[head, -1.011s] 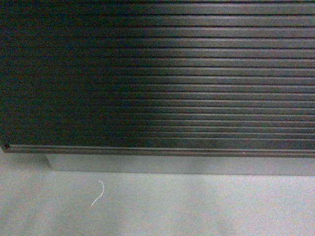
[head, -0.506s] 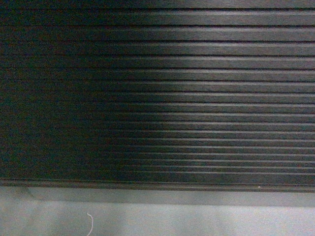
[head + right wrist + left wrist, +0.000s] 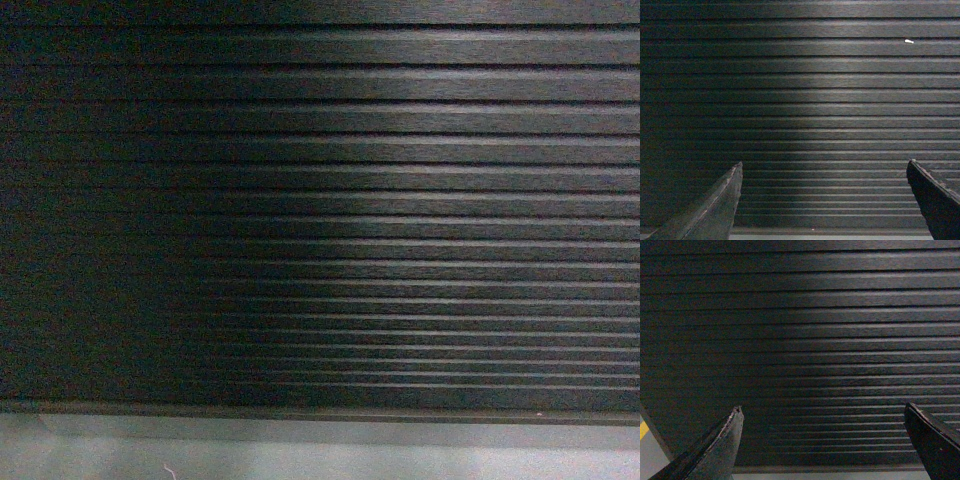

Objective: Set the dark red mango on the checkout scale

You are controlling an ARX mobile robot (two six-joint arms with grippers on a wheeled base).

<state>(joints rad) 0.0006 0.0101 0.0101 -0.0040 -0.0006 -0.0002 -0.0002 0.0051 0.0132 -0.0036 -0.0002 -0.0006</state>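
1. All three views are filled by the checkout (image 3: pixel 330 200), its dark ribbed front close ahead; only a thin strip of its grey plinth (image 3: pixel 320 432) shows along the bottom of the head view.
2. My left gripper (image 3: pixel 825 440) is spread wide with nothing between its tips, and the right gripper (image 3: pixel 825 200) is the same: wide and empty.
3. I cannot see the dark red mango or the scale in any view, so I cannot tell where either sits.
4. Risk, as I judge it: the base is very near the counter, and creeping further could bump the gripper tips or the base into the slats.
5. Risk: with every camera below the counter top, any reach upward would be blind.
6. Against the earlier head frames, the slats fill more of the view, the floor strip has shrunk, and the white thread (image 3: pixel 168 470) on the floor has slid almost out at the bottom edge.
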